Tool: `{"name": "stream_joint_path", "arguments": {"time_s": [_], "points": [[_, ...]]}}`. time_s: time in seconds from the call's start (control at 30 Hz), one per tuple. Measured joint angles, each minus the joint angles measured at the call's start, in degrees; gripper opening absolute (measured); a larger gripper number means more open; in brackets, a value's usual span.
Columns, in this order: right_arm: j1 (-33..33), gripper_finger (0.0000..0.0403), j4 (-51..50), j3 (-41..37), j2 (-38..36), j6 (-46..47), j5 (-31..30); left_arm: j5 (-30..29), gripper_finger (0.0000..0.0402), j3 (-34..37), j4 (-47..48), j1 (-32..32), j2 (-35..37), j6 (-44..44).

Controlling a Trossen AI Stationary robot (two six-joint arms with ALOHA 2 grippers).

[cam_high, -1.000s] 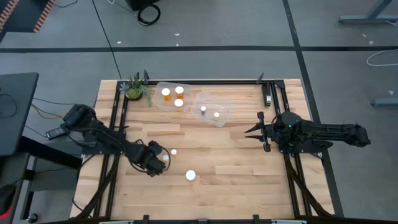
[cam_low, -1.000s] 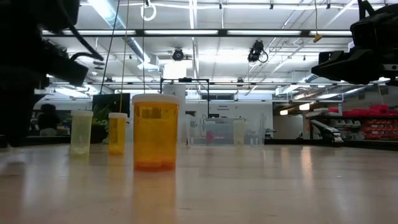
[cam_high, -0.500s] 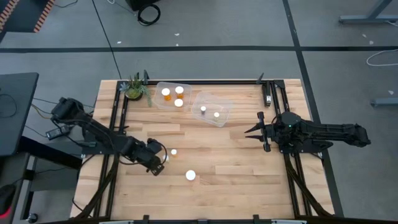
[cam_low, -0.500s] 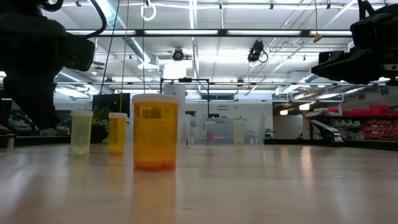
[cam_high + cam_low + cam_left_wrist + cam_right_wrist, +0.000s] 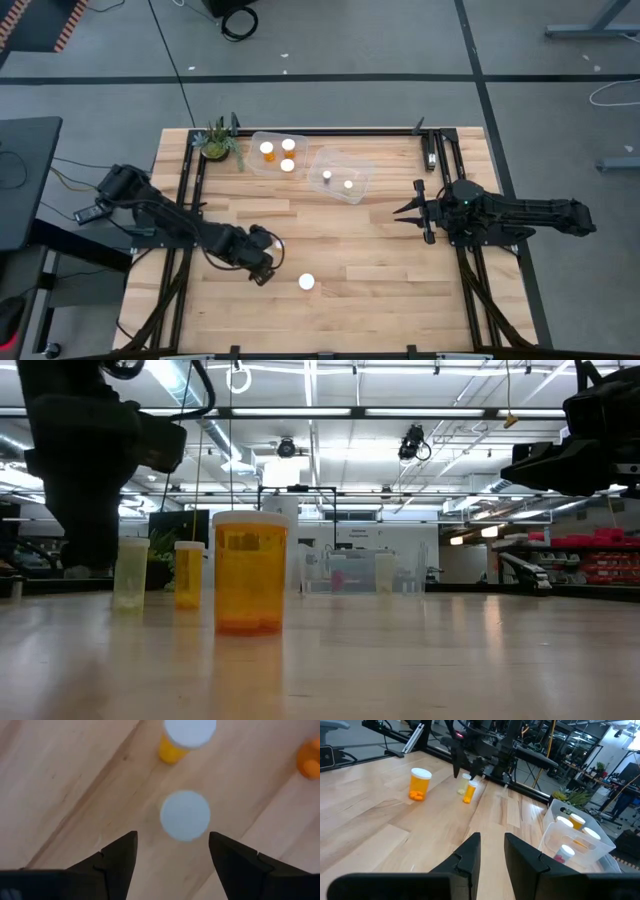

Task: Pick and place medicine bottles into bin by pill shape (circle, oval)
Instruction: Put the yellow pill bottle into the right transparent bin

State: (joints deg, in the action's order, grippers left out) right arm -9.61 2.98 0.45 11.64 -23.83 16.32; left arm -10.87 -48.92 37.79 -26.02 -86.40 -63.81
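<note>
Three medicine bottles stand upright on their bases on the wooden table. One is a bigger orange bottle with a white cap, also in the low view. The other two are small, one orange and one pale. My left gripper is open and points down above a small bottle's white cap, touching nothing. The second small bottle stands just beyond it. My right gripper waits at the table's right side, slightly open and empty.
Two clear bins stand at the far middle of the table. The left one holds three white-capped bottles and the right one holds two small ones. A small potted plant stands at the far left. A black frame rail runs along the right side.
My left gripper has gone a little toward the table's right edge and now stands over the two small bottles. The bottles and my right arm have kept still.
</note>
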Motion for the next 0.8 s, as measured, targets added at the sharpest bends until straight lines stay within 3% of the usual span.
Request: {"name": "stream_joint_path", "arguments": {"time_s": [0.37,0.8], "points": [[0.00,0.0093,0.02,0.00,0.00,-0.01,0.00,-0.02,0.0252,-2.48,1.37,2.33,-2.63,3.65],[0.00,0.0093,0.02,0.00,0.00,0.00,0.00,-0.02,0.0176,-2.46,-0.06,3.15,-2.63,5.00]]}}
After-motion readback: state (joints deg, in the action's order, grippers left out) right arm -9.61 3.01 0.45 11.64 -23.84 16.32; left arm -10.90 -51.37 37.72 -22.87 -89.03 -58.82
